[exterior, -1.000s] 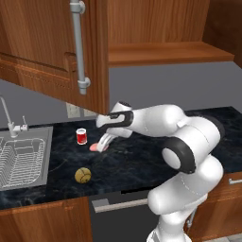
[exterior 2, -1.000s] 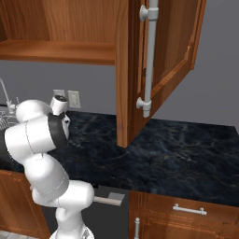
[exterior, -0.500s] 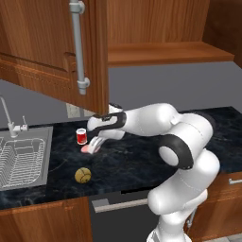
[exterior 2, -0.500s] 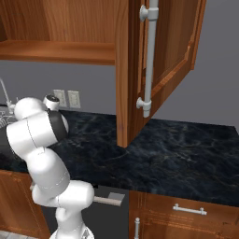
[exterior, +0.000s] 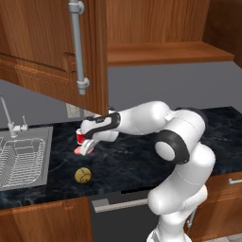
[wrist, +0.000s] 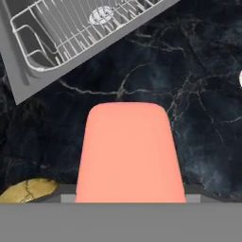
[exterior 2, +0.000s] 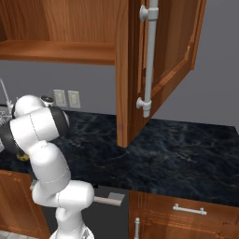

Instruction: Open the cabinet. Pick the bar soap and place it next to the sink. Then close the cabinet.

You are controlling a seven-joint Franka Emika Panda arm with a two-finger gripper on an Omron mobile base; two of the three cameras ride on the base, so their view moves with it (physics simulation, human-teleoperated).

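One bar soap (wrist: 130,151), salmon-pink, flat, rounded corners: clamped between the fingers of the gripper (exterior: 84,147), which stand wide across its breadth; carried above the dark marble counter (exterior: 137,160), just right of the sink (exterior: 23,158).
One sink, stainless, wire rack (wrist: 71,28) inside, chrome faucet (exterior: 8,118) at its back edge.
One cabinet (exterior: 56,52), wall-mounted, reddish-brown, both doors swung open; grey bar handle (exterior: 78,45) on the left door, shelf (exterior: 165,53) exposed.
One red can (exterior: 80,137), on the counter just behind the gripper.
One yellow-brown ball (exterior: 82,175), on the counter near its front edge.
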